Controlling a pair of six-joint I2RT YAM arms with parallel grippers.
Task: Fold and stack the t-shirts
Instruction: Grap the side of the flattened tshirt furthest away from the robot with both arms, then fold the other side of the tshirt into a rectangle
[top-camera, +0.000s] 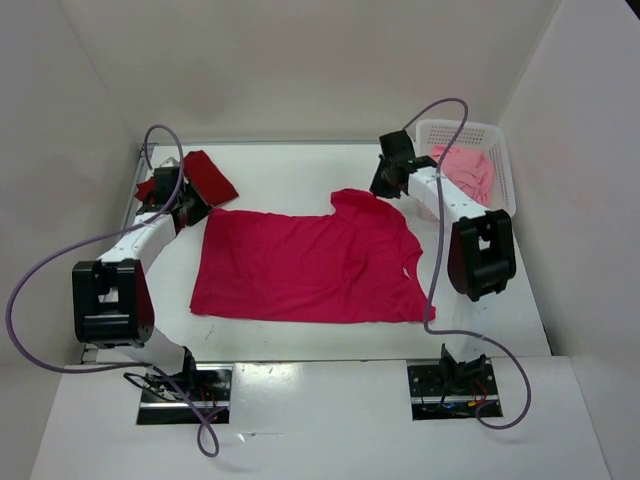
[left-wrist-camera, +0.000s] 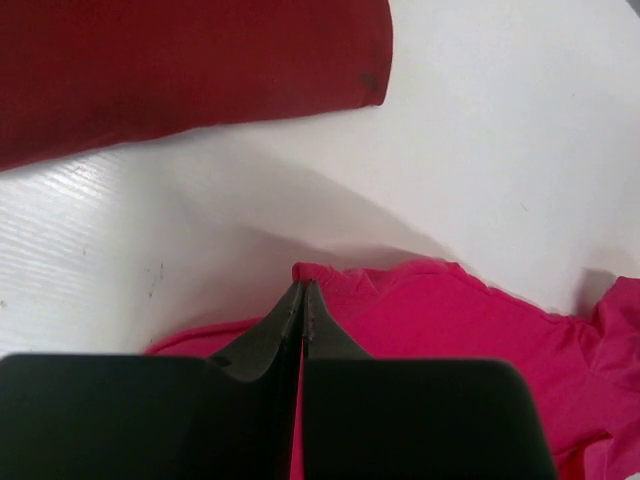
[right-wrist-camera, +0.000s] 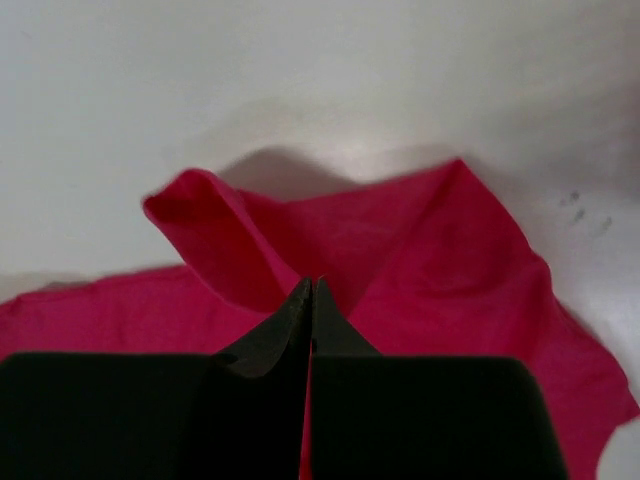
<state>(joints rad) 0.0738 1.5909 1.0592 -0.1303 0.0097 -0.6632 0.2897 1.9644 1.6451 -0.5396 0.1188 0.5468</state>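
T-shirts counted: three, one of each colour. Arms: two. Basket: one. Purple cables: two, one looping off each arm.

The crimson t-shirt (top-camera: 310, 265) lay spread nearly flat at the middle of the desk (top-camera: 300, 170), with its collar toward the right side and its hem toward the left. One sleeve at the far right corner stood up in a rumpled peak.

The dark red t-shirt (top-camera: 208, 176) sat as a folded bundle at the far left corner of the desk, just beyond the crimson one's hem and apart from it.

The salmon pink t-shirt (top-camera: 468, 170) lay crumpled inside the white perforated basket (top-camera: 500, 140) at the far right. It was the only thing seen in there.

The left arm (top-camera: 135, 240) reached to the far hem corner of the crimson t-shirt. The left jaws were together on that edge (a thin strip of crimson showed between them in the wrist view).

The right arm (top-camera: 450, 205) reached to the raised sleeve. The right jaws were likewise pressed together, with crimson cloth pinched between them.
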